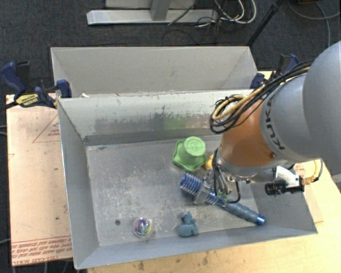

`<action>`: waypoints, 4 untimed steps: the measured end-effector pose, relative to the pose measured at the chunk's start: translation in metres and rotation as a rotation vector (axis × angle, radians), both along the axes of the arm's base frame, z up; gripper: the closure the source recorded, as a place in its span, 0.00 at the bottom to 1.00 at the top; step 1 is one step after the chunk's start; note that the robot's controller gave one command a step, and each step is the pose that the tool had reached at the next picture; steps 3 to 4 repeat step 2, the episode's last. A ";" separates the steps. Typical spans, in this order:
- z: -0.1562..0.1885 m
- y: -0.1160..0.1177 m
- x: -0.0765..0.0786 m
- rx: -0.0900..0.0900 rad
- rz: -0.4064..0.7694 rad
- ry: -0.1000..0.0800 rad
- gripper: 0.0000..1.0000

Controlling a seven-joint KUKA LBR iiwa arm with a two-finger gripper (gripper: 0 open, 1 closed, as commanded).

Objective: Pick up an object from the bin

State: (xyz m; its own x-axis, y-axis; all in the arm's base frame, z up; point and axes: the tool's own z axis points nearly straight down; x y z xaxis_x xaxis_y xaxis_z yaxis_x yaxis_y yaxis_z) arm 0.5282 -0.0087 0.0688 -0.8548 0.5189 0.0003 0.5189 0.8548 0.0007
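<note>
On the grey metal bin's floor, the leftmost thing is a small shiny, glassy ball at about seven o'clock from the floor's middle, well apart from the rest. To its right, near the front wall at six o'clock, lies a small dull-blue rubbery lump. At twelve o'clock from the lump sits the ridged bristle head of a blue plastic brush, whose blue handle runs off toward four o'clock, ending near the front right corner. A light-green plastic cup stands just beside the bristle head, at twelve o'clock from it. The gripper, under the arm's orange wrist cover, is low over the brush where the head meets the handle. Whether it is open, or has hold of the brush, I cannot tell.
</note>
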 end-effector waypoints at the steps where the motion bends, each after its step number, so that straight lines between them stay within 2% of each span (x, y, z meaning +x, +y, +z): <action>1: 0.020 0.001 0.000 0.000 0.002 -0.001 1.00; 2: 0.055 0.001 0.001 0.000 0.004 -0.003 1.00; 4: 0.055 0.001 0.001 0.000 0.004 -0.003 1.00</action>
